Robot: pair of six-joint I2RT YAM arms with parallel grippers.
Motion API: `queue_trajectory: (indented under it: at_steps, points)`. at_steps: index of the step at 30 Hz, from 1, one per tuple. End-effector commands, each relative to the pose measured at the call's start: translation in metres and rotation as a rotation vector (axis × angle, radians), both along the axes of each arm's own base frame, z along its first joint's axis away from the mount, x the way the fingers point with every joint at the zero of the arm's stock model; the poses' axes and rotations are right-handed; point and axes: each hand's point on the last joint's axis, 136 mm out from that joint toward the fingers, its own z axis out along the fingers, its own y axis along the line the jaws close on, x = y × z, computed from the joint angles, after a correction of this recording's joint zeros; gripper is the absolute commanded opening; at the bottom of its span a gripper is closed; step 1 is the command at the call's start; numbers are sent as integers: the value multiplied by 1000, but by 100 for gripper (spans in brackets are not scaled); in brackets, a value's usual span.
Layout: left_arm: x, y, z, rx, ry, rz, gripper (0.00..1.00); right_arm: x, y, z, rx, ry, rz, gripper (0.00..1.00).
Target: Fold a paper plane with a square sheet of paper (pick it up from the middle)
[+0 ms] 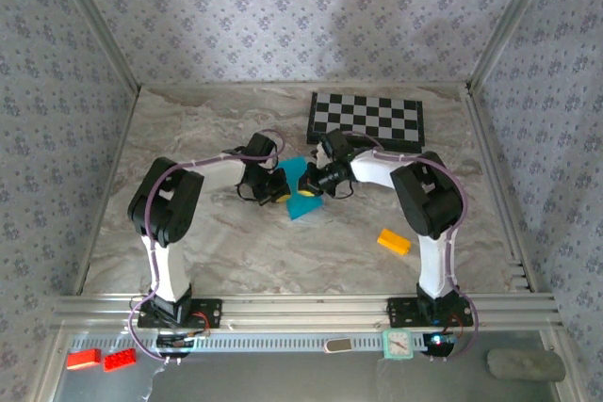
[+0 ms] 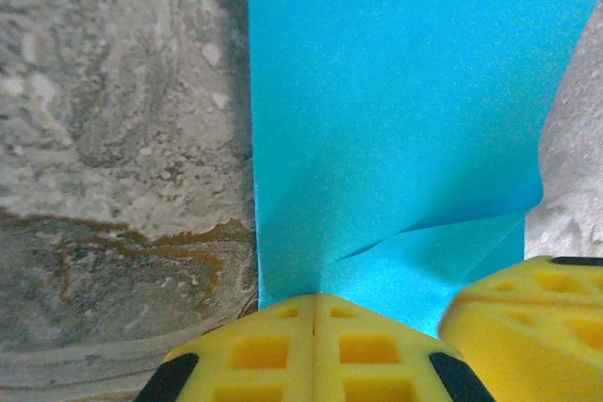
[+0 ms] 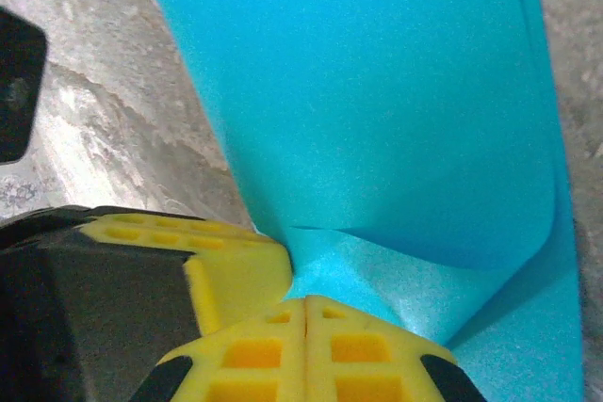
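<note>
Yellow pads of the left hand (image 2: 314,315) are seen pressed together, with the left edge of the cyan sheet of paper (image 2: 386,110) pinched between them. The right hand (image 3: 305,315) is likewise found closed, its pads meeting on another part of the sheet just beside the left hand. One finger of each hand is caught in the other's wrist view. The sheet is thus held at two spots, one by each hand. It extends away from the fingertips, and its far part appears to rest on the marbled worktop (image 1: 226,251).

Where the paper enters the pads a raised ripple is noted, and an upper layer is seen lifting over a lower one. The sheet is therefore judged to be folded at least once. The paired grip is judged to serve the instruction to pick up from the middle, so that both sides are controlled evenly while a crease is formed. A slip or tear at the pinch is considered the main risk, the paper being thin.

Count:
- two hands, both engaged
- one sheet
- one chessboard (image 1: 367,120), beyond the right hand and apart from it
- one yellow-orange block (image 1: 395,241), on the near side of the right hand, well apart and untouched
- two red bricks (image 1: 120,359), outside the worktop's near rail
</note>
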Motion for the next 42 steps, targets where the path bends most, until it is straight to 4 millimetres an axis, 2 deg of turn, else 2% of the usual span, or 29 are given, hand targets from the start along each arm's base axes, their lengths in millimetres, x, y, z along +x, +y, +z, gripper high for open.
queue_trajectory:
  at_steps: [1,12,20,23,27,31,38,42]
  points:
    - [-8,11,-16,88,26,-65,0,-1,-4,4,-7,-59,43,6]
    - [-8,9,-16,93,14,-181,0,-2,-8,-19,-71,-41,64,6]
    - [-7,9,-13,85,10,-190,0,-6,-18,-41,-144,-3,48,6]
    - [-2,2,2,51,-16,-183,0,-13,-23,-50,-188,14,48,6]
    - [5,-10,34,-38,-64,-147,5,-20,-27,-60,-231,36,41,5]
    - [-6,-19,45,-130,-52,-92,9,-24,-32,-69,-269,67,19,5]
    - [-35,-19,32,-168,27,-64,10,-27,-38,-75,-301,96,-1,5]
    - [-39,-25,29,-183,44,-80,10,-27,-39,-76,-306,101,-4,4]
